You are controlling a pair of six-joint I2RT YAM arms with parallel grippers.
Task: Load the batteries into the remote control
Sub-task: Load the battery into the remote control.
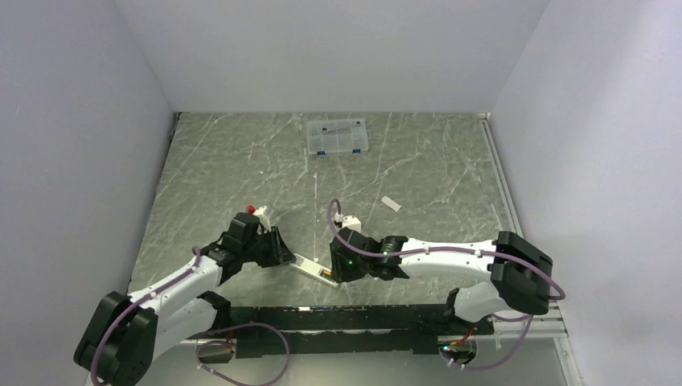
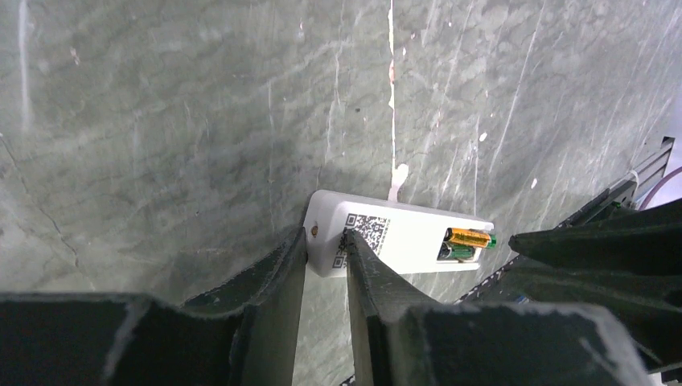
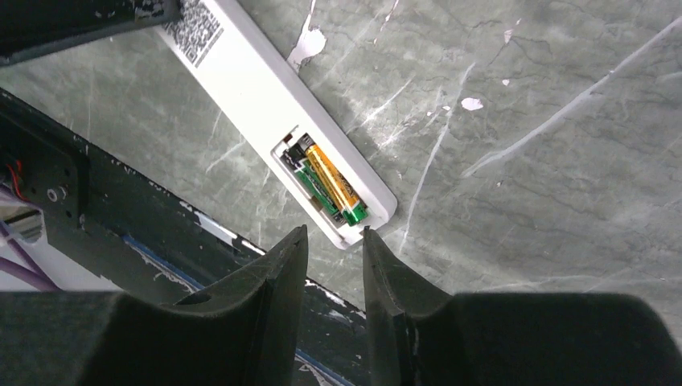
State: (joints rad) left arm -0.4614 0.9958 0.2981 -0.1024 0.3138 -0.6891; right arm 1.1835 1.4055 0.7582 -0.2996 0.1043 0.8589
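I have the remote control (image 3: 269, 100) lying back-up on the desk (image 1: 225, 177), stretched between my 2 sets of jaws. Its compartment is uncovered, and the batteries (image 3: 330, 186) sit inside it side by side, 1 copper-orange and 1 dark green, just ahead of the right gripper (image 3: 334, 233). Those jaws stand a slim gap apart with the remote's battery end right at their tips. I cannot tell whether they press on it.

At the other end, the left gripper (image 2: 326, 241) has its jaws closing on the remote's corner beside the printed code label. 1 finger lies against the edge, the other over the label.

Beyond the right jaws, well apart, a small white cover piece (image 1: 391, 203) lies flat. Farther out still, near the back wall, is a clear compartment box (image 1: 338, 137) with blue latches.

The desk is grey-green stone-look sheet, veined with pale streaks and flecked with white chips. Behind both jaws a black rail (image 1: 338, 318) runs along the near edge. Plain pale walls (image 1: 322, 48) close the desk in on 3 sides.
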